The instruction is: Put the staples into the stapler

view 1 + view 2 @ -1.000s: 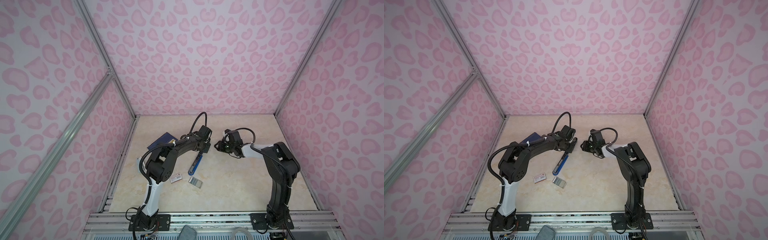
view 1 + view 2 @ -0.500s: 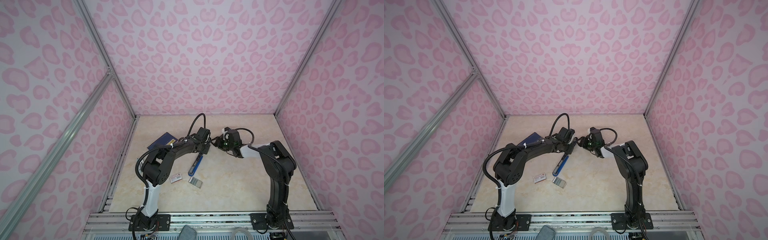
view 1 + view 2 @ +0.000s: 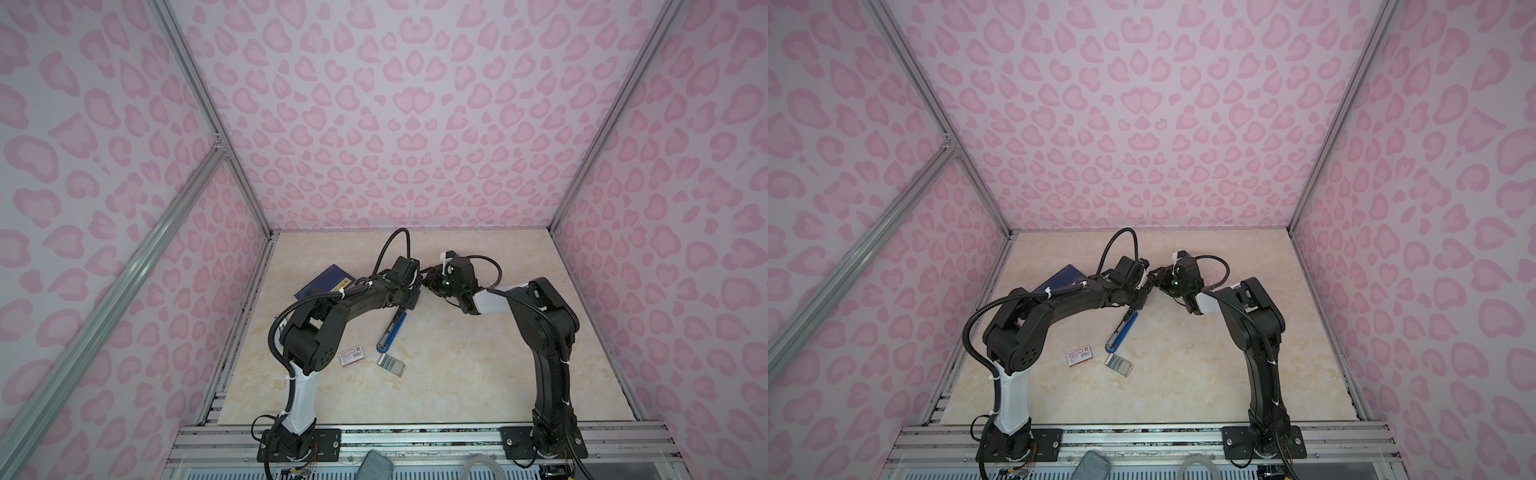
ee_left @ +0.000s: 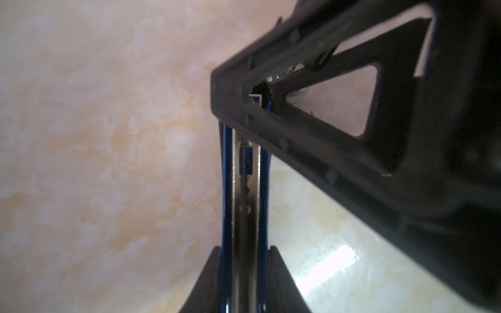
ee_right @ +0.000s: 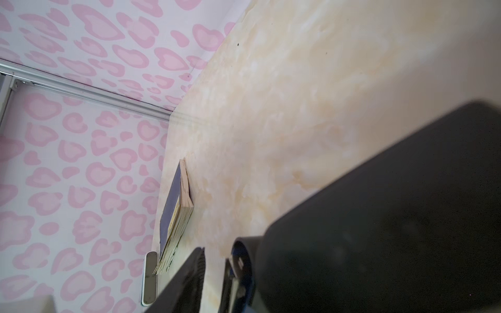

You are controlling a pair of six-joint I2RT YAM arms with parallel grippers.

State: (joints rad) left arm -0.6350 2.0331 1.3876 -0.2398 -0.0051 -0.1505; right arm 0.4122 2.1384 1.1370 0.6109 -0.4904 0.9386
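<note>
Top views both show the right gripper [image 3: 430,284] drawn in leftwards until it crowds the left gripper [image 3: 405,305] at the far middle of the cream marbled table [image 3: 457,374]. A second ago bare table lay between them. The left arm has shifted a little too.

The left gripper is clamped narrowly on the middle of the long blue stapler with a silvery open channel [image 3: 390,332], whose near tip rests on the table. In the left wrist view a black right finger [image 4: 311,130] now crosses that channel's far end. The right fingers stand some way apart, but whether they pinch anything I cannot tell.

The silvery-grey staples in their small white tray [image 3: 390,360] lie on the near side, just past the stapler's near tip. They sit beside the white sleeve with a red label [image 3: 351,356], well apart from both grippers. A dark blue booklet [image 3: 324,282] lies far left.

My judgement is that the right arm has come to work at the channel, and the tray's strips are not yet loaded.
</note>
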